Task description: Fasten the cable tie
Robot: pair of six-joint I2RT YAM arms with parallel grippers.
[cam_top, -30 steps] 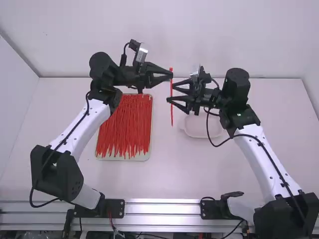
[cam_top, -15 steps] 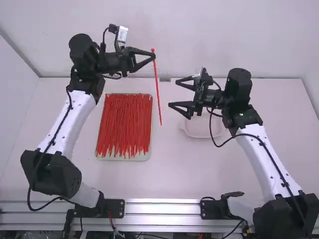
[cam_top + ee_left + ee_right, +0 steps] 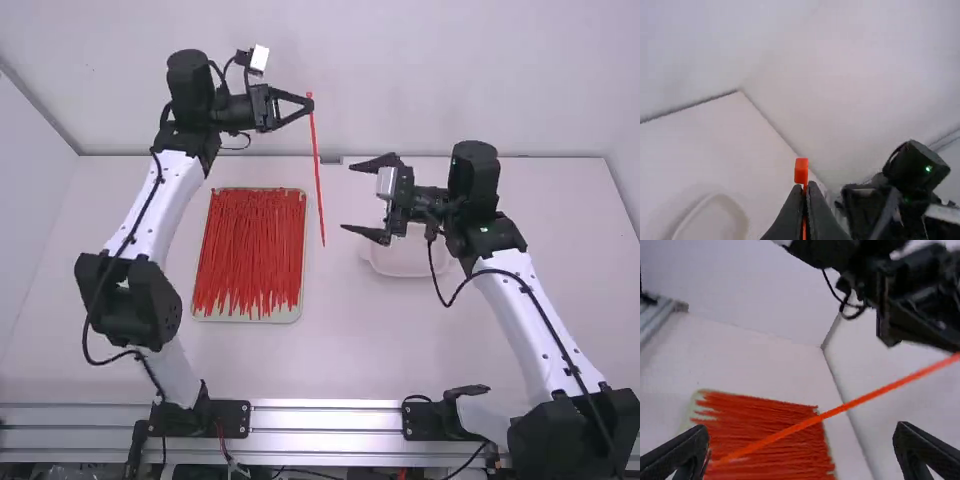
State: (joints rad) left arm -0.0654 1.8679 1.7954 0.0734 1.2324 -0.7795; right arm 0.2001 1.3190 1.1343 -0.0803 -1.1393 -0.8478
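The task is at its handover step. One long, thin red plastic cable tie (image 3: 316, 170) is lifted clear of the white worktop (image 3: 400, 330) but not yet looped. The left hand (image 3: 300, 104) is pressed together on the strap just below its square head. The left wrist view shows the head poking out past the closed fingertips. From there the tie hangs almost straight down, its pointed tail free in the air, between the flat tray (image 3: 250, 318) heaped with spare red ties (image 3: 250, 250) and the shallow white dish (image 3: 400, 262).

The right hand (image 3: 348, 197) is spread wide and holds nothing. It sits just beside the lower half of the strap, and in its own wrist view the tie crosses the gap between its fingers.

The next move probably calls for the right hand to pinch the strap near the tail, bend it up and thread the tip through the head. That needs a fine line-up of tip and slot.

The left arm is stretched up high, with its forearm level. The right arm is bent at the elbow, wrist aimed across at the tie.
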